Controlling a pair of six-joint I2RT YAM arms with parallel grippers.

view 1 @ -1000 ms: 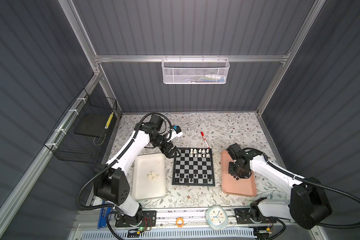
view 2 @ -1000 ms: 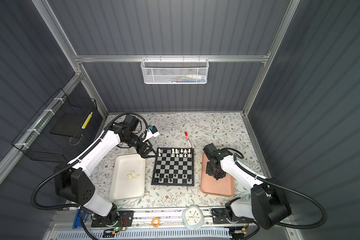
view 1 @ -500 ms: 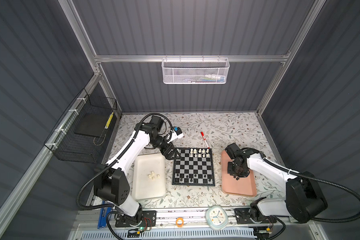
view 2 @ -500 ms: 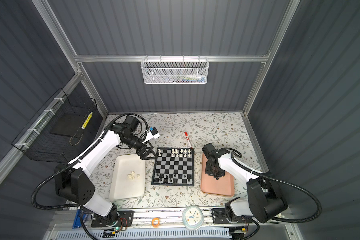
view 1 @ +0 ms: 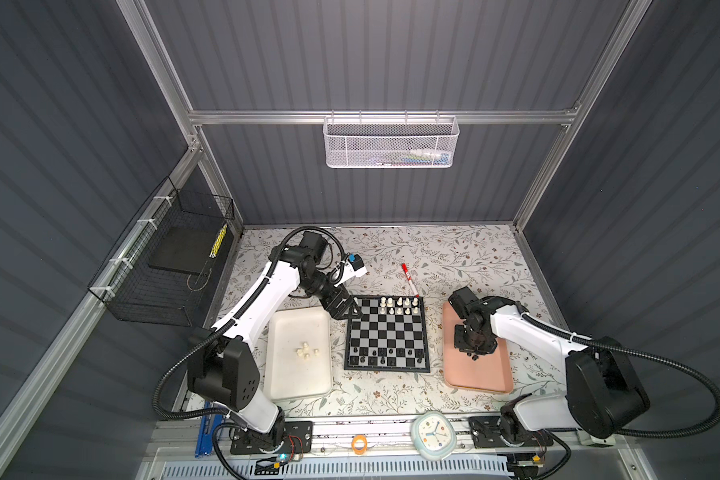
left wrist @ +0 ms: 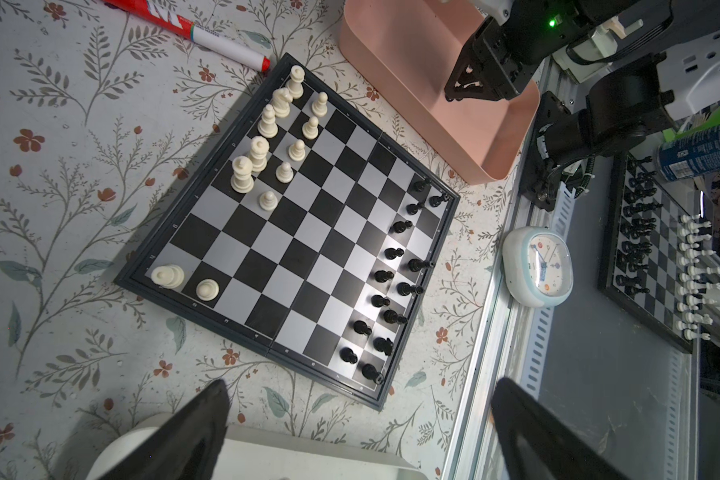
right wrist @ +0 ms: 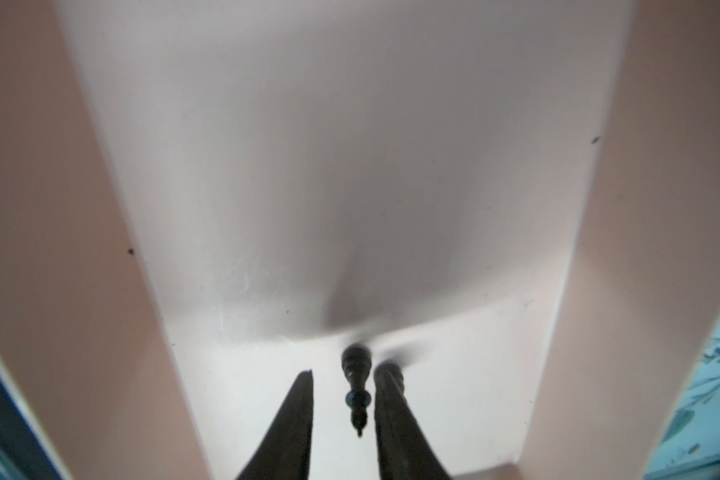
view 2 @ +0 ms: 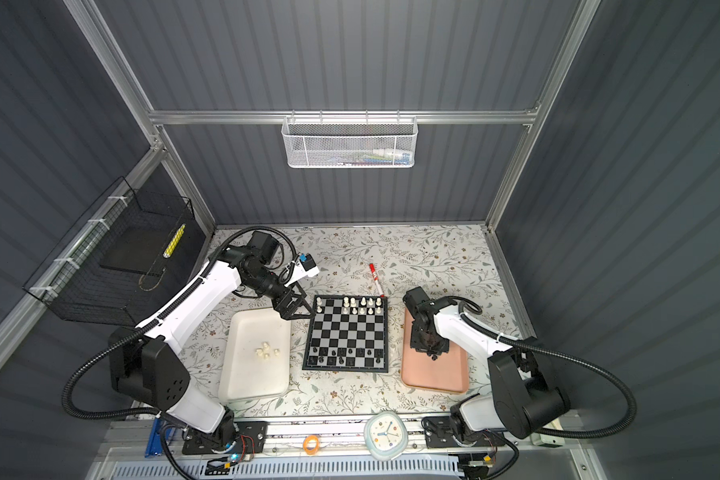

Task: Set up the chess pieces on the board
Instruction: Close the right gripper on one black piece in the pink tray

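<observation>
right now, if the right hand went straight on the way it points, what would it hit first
Likely the pink tray's floor: the right hand points down into it, its fingers either side of a black chess piece; depth unclear.

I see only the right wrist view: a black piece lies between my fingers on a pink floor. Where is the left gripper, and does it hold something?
Observer: The left gripper hangs open and empty at the far left corner of the board.
Operator: Is anything waiting outside the board?
Observer: Yes, a small cluster of white pieces lies in the white tray, left of the board.
Operator: Where does my black piece belong?
Observer: Likely in the black back row: it has a gap near the end beside the pink tray.
</observation>
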